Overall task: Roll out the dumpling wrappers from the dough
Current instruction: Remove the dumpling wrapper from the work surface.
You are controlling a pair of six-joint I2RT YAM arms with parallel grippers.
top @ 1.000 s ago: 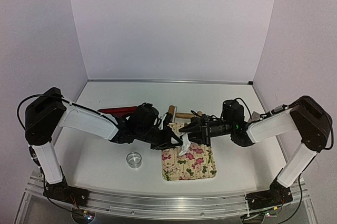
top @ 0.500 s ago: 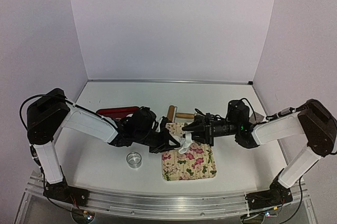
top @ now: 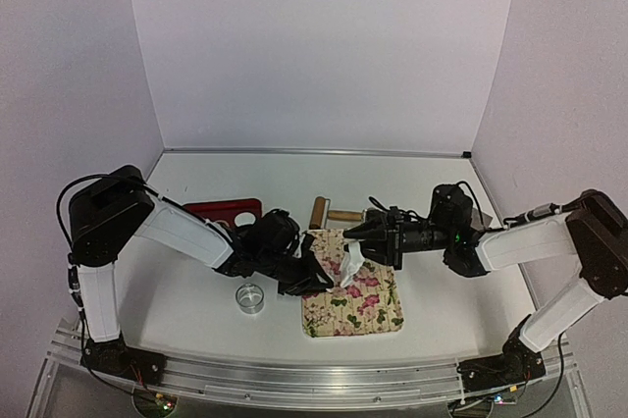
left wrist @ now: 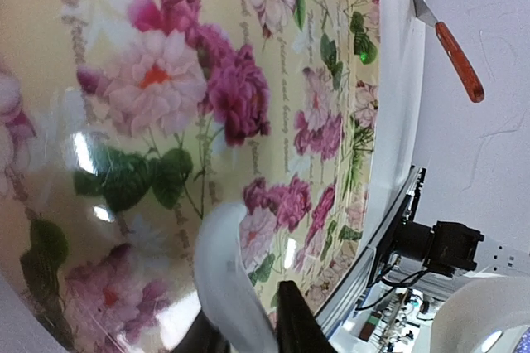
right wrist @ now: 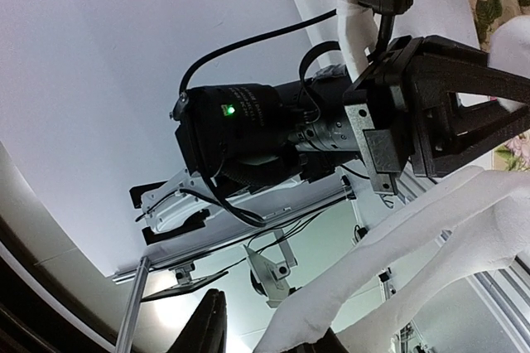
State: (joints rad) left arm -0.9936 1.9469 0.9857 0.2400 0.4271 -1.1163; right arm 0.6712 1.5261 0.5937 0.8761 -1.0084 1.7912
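While the right gripper (top: 353, 244) reaches in from the right with its fingers pressed together on one end of the dough (top: 349, 269), the soft white strip hangs from its tips down toward the floral mat (top: 371, 312). The dough is pulled into a long, uneven band above the mat's upper left part, lifted clear of the surface along most of its length. Its lower end sits at the left gripper (top: 320, 279), which comes in low from the left at the mat's left edge.

In the left wrist view the white band curls up between that gripper's two dark fingers (left wrist: 291, 328). Whether they pinch it or only flank it cannot be told. The right wrist view shows the band running out from between the right gripper's own fingers toward the black triangular fingers of the left one.

A wooden rolling pin (top: 332, 213) lies on the table (top: 177, 315) just beyond the mat's far edge, and a red tray (top: 221, 209) lies to its left, behind the left arm. A small shiny ring (top: 250, 297) stands on the table left of the mat. A knife with an orange handle (left wrist: 454, 56) lies on the table past the mat's edge
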